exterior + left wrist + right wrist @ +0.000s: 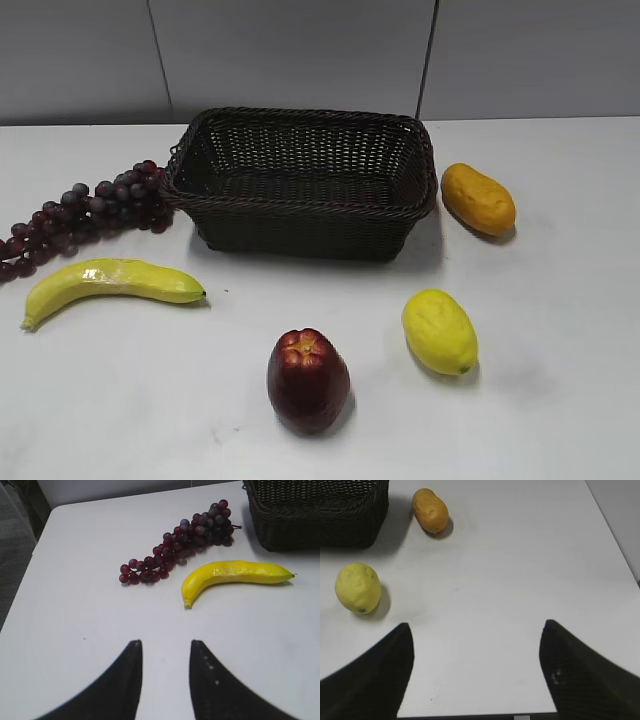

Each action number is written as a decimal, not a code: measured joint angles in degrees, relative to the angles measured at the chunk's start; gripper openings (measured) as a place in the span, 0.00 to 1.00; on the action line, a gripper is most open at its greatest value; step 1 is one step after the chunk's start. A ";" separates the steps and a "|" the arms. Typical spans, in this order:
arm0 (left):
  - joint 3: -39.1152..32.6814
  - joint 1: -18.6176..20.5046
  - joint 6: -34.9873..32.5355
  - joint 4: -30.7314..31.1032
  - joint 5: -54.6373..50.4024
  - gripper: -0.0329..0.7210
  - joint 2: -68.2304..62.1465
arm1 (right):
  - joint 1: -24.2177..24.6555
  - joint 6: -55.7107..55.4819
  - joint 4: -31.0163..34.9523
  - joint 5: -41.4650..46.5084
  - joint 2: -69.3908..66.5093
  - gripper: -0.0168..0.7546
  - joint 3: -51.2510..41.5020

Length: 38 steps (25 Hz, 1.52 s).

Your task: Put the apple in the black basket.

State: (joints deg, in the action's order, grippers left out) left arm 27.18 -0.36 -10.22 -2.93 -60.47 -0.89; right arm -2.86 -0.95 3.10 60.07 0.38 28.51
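The dark red apple (308, 379) stands upright on the white table at the front centre, seen only in the exterior view. The black basket (300, 183) sits behind it at the table's middle; its corner shows in the left wrist view (282, 515) and in the right wrist view (350, 512). No arm shows in the exterior view. My left gripper (165, 642) is open and empty over bare table, near the banana. My right gripper (476, 626) is wide open and empty above the table's front edge.
Purple grapes (85, 212) and a banana (110, 282) lie left of the basket. A yellow lemon (440, 331) lies right of the apple. An orange fruit (478, 198) lies right of the basket. The table's left edge (30, 570) and right edge (612, 535) show.
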 joint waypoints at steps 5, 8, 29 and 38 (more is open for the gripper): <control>0.00 0.00 0.00 0.00 0.00 0.36 0.00 | 0.00 0.00 -0.04 0.00 0.00 0.79 0.00; 0.00 0.00 0.00 0.00 0.00 0.36 0.00 | 0.00 0.00 -0.04 0.00 0.00 0.79 0.00; 0.00 0.00 0.00 0.00 0.00 0.36 0.00 | 0.00 0.00 2.08 6.42 -42.19 0.79 12.48; 0.00 0.00 0.00 0.00 0.00 0.36 0.00 | 0.00 2.16 3.67 9.23 -62.39 0.79 22.97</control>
State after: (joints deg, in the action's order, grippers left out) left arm 27.18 -0.36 -10.22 -2.93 -60.47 -0.89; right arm -2.86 1.22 6.77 69.30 -62.01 51.48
